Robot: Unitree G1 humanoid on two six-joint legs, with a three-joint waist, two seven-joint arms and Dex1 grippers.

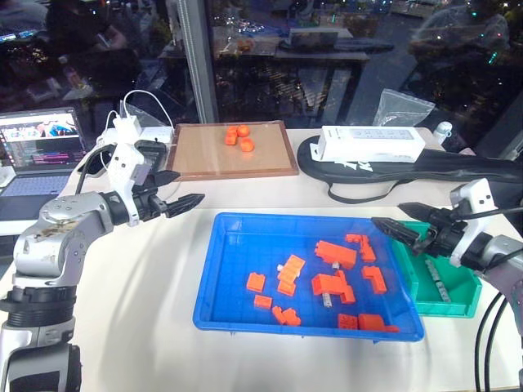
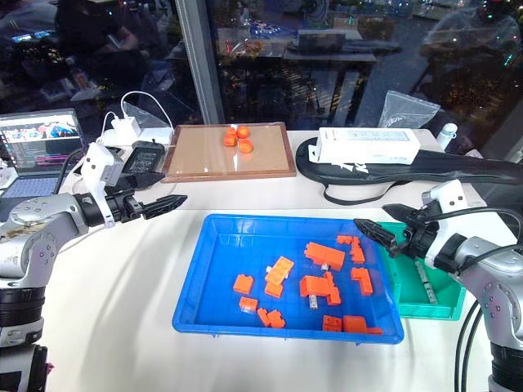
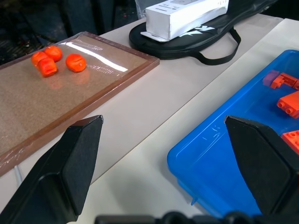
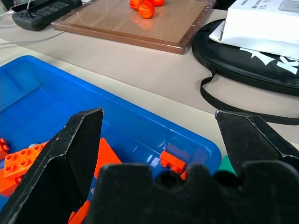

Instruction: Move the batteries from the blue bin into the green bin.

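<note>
The blue bin [image 1: 245, 245] sits mid-table and holds several orange blocks [image 1: 335, 255]. Small grey batteries [image 1: 328, 300] poke out between the blocks. The green bin [image 1: 425, 296] stands against the blue bin's right side, with slim grey batteries [image 1: 436, 280] lying in it. My left gripper [image 1: 185, 189] hovers open and empty above the table, off the blue bin's far left corner. My right gripper [image 1: 391, 216] is open and empty above the blue bin's far right corner, at the green bin's far left corner; the right wrist view shows its fingers [image 4: 74, 149] over the blue bin.
A brown wooden-framed tray [image 1: 204, 155] with orange pieces [image 1: 239, 137] lies behind the blue bin. A black bag [image 1: 458, 167] carrying a white box [image 1: 372, 144] lies at the back right. A laptop [image 1: 39, 151], a power strip and cables occupy the back left.
</note>
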